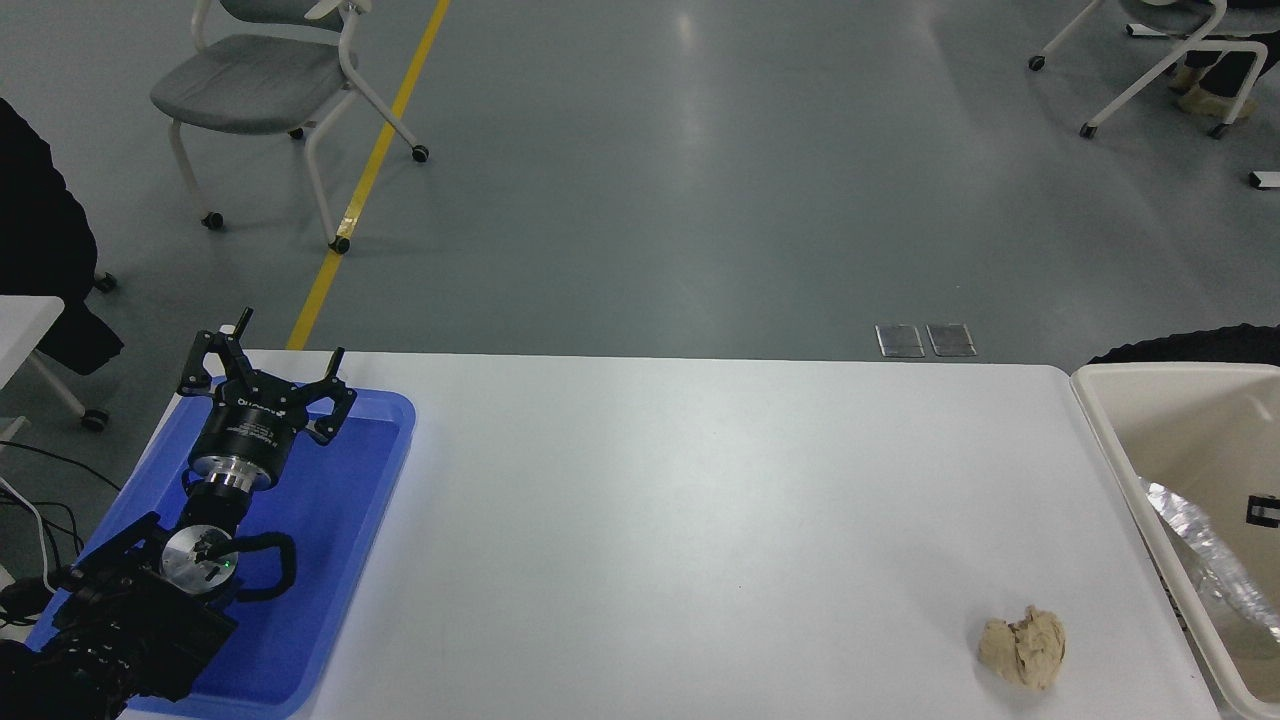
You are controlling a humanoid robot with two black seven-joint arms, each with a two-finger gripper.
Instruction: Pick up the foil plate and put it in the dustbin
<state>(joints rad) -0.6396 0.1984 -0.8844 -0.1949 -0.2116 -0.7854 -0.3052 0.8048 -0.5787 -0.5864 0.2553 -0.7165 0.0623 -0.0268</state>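
Note:
The foil plate (1205, 548) lies inside the dustbin (1112, 440) at the table's right end. Only a wrinkled silver strip of it shows, low against the bin's near wall, and the rest is cut off by the picture's edge. The dustbin is cream-beige with a thick rounded rim. A small black mark shows against the bin; I cannot tell what it is. Nothing else in view could be my right gripper. My left gripper (275, 345) is parked open and empty over the blue tray at the lower left.
A tan wadded paper lump (1023, 650) lies on the white table (700, 520) near the front right. The shallow blue tray (340, 520) sits at the left under my left arm. Chairs stand on the grey floor beyond the table.

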